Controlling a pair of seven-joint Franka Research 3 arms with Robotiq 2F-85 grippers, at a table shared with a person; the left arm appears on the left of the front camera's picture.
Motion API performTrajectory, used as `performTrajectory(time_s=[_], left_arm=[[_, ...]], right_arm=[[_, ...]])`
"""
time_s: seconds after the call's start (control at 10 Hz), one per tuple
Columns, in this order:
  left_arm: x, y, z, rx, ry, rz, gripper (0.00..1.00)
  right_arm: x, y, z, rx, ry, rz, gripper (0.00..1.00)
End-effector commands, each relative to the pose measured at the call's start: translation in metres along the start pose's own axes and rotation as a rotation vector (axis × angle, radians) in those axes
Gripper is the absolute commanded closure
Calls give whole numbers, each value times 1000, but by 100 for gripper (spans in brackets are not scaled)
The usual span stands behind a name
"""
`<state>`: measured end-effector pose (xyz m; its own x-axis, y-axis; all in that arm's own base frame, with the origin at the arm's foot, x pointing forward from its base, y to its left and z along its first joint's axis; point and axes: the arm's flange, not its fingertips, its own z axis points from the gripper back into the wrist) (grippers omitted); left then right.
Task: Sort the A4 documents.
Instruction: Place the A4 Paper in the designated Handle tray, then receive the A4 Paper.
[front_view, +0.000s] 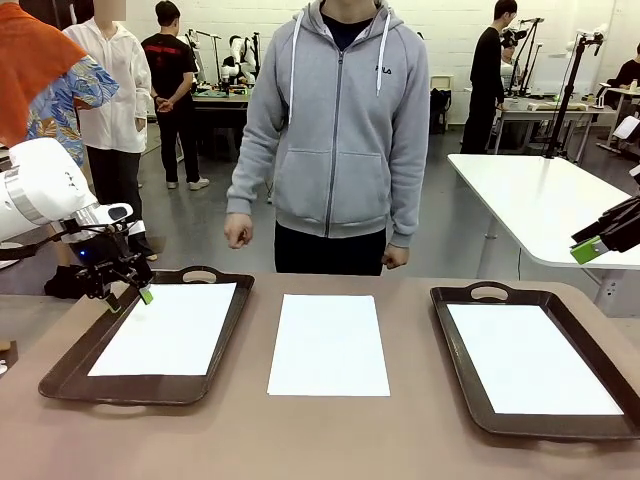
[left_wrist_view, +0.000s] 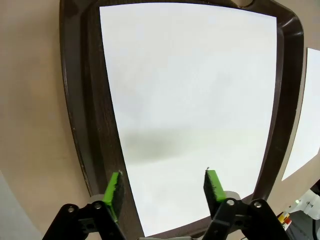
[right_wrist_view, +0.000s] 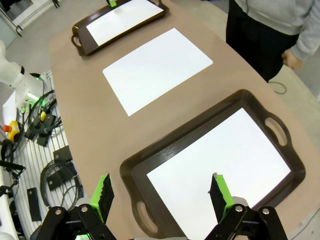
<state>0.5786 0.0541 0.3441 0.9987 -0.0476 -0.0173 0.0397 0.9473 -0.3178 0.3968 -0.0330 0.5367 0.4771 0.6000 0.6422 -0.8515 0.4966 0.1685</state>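
- Centrally, the table (front_view: 320, 440) carries three A4 documents side by side: one in each dark brown tray and one lying bare on the tabletop between them.
- Left gripper (left_wrist_view: 165, 187): its two fingers stand apart with nothing between them. In the wrist view the green pads (left_wrist_view: 114, 189) hang just above the near edge of the sheet below. In the front view the gripper sits over the far left corner of the left tray (front_view: 150, 390). The pads do not touch the paper.
- Sheet in the left tray (front_view: 165, 330): it lies flat on the tray floor, blank and white. Dark rim shows all round it, and a soft grey shadow crosses it in the left wrist view.
- Middle sheet (front_view: 328, 345): it rests flat on the brown tabletop between the trays, apart from both, with its long sides running away from the robot.
- Right gripper (right_wrist_view: 162, 194): its fingers are spread wide and hold nothing. It hangs high over the near end of the right tray (front_view: 550, 424), and a green pad shows at the right edge of the front view.
- Sheet in the right tray (front_view: 530, 360): it lies flat inside the rim, clear of the handle cut-outs at either end.
- Person (front_view: 335, 130): stands at the far side of the table in a grey zipped hoodie, opposite the middle sheet. Both arms hang down and the loosely curled hands (front_view: 238, 230) are clear of the paper and the trays.
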Motion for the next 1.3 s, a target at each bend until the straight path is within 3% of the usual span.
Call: performTrajectory(time_s=[0.0, 0.2, 0.3, 1.2], left_arm=[[-3, 1, 6, 0, 4, 20, 0], [-7, -2, 10, -48, -26, 43, 0], [0, 1, 3, -7, -8, 7, 0], [0, 1, 3, -7, -8, 7, 0]], right_arm=[[0, 0, -1, 5, 3, 0, 0], [0, 0, -1, 5, 3, 0, 0], [0, 0, -1, 5, 3, 0, 0], [0, 0, -1, 5, 3, 0, 0]])
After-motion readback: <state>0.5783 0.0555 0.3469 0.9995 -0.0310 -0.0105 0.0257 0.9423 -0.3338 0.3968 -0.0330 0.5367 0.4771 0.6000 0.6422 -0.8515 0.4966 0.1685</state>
